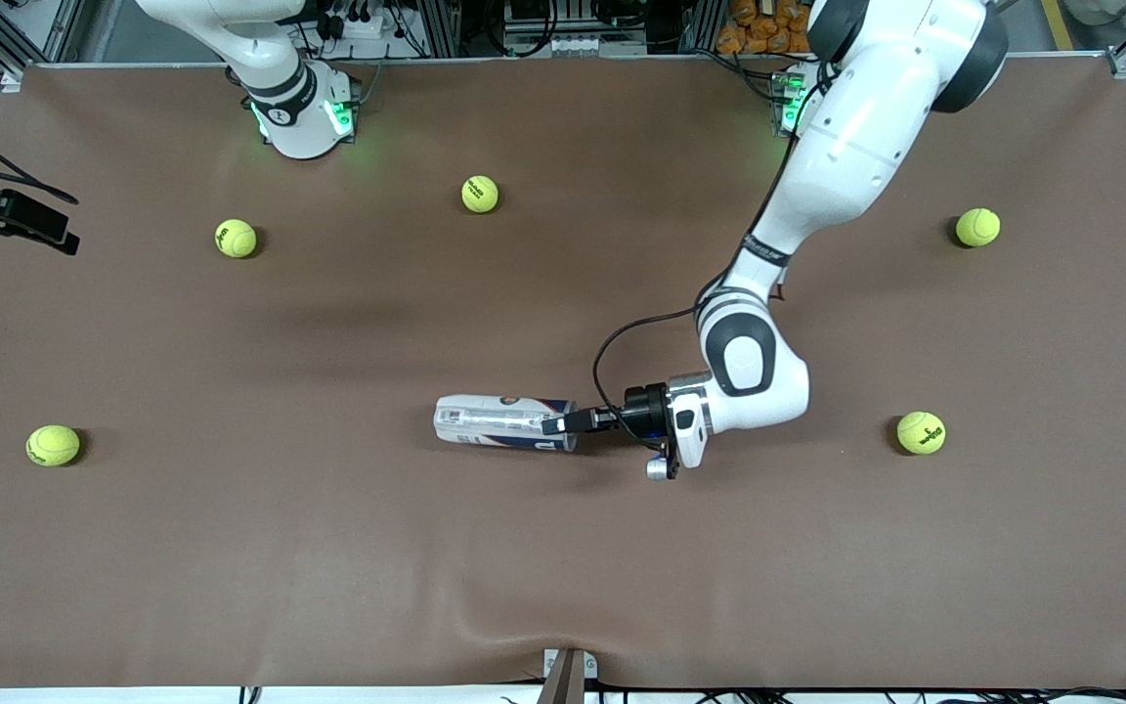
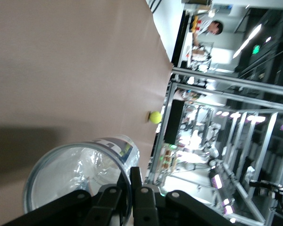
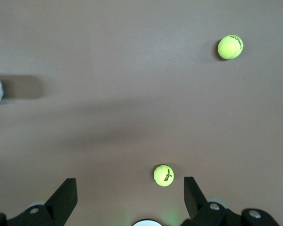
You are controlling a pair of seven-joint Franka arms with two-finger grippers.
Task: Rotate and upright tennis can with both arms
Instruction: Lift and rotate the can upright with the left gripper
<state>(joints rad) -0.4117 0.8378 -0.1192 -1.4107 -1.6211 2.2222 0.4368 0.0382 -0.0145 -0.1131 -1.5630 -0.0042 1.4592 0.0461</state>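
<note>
Tennis can [image 1: 504, 422] is held on its side above the brown counter [image 1: 328, 548], roughly mid-counter, long axis running between the two arms' ends. Open mouth faces the left arm's end.

Left end effector [image 1: 555, 426] is low at that mouth, fingers [image 2: 137, 188] pressed together on the can's rim: one finger inside the mouth, one outside, wall pinched between them. The left wrist view shows the clear tube end-on with crinkled plastic inside; can't say for certain what that is.

Right arm [image 1: 270, 59] waits up near its base. Right end effector [image 3: 130, 197] hangs over the counter with its fingers spread wide, holding nothing.

Five tennis balls loose on the counter, all well apart from the can:
- two [image 1: 480, 194] [image 1: 236, 238] near the right arm's base
- one [image 1: 53, 445] at the right arm's end, nearer the camera
- two [image 1: 977, 227] [image 1: 921, 432] toward the left arm's end

The black thing at the counter's edge on the right arm's end is the right end effector itself.
</note>
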